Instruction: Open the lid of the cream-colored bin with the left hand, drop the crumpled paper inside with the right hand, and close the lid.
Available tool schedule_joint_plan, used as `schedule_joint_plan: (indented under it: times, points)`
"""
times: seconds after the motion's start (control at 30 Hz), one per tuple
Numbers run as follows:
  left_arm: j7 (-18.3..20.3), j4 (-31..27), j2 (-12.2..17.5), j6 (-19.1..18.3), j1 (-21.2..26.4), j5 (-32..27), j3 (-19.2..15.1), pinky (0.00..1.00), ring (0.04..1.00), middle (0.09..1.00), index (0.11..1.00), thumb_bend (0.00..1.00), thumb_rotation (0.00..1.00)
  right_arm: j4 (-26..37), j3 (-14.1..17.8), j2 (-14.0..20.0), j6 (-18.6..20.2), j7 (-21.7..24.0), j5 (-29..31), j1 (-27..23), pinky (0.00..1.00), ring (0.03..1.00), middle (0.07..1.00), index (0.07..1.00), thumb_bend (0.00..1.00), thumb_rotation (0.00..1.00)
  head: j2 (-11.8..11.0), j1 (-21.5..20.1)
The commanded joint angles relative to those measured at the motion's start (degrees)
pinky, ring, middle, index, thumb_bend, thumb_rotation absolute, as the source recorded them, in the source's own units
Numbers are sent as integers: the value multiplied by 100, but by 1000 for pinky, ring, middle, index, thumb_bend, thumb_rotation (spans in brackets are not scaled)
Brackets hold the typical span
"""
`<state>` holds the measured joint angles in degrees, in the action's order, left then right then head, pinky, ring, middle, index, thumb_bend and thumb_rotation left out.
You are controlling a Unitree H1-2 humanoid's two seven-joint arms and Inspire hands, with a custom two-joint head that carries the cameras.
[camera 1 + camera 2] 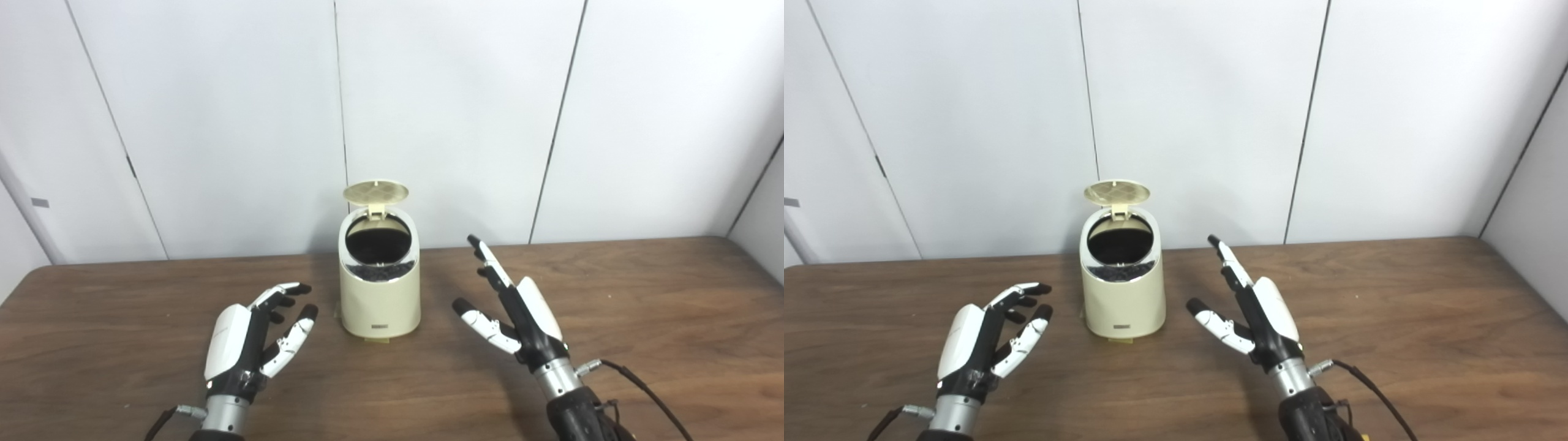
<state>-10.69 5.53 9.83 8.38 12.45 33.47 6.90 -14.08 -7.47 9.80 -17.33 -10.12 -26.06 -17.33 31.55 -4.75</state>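
White wall panels back a brown wooden tabletop [643, 306]. Between the spread, empty left robot hand [257, 337] and right robot hand [508, 306] stands the cream-coloured plastic bin [380, 300], its round lid [375, 192] up. No crumpled paper shows, so probably only closing remains

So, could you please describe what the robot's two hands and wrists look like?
Both the left hand and right hand have white shells over black frames, white fingers with black tips, and silver metal wrists. A black cable leaves the right wrist; another leaves the left.
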Motion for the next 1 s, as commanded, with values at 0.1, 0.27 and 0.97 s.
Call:
schedule_joint_plan:
  times: [0.1, 0.27, 0.97]
  points:
    - [-124, -186, 34, 82, 179, 76, -21, 592, 711, 756, 753, 437, 834, 38, 211, -70, -174, -186, 205, -176, 776, 844, 853, 838, 242, 884, 3, 4]
    - [-134, -203, 61, 87, 165, 144, -29, 585, 707, 748, 744, 337, 786, 144, 273, -175, 138, 35, 493, -69, 680, 772, 790, 780, 197, 580, 13, 32]
    - [7, -716, 82, -100, 605, -36, -223, 621, 731, 729, 707, 353, 482, 74, 334, -225, 291, 117, 707, -77, 620, 741, 755, 727, 307, 269, -25, 172]
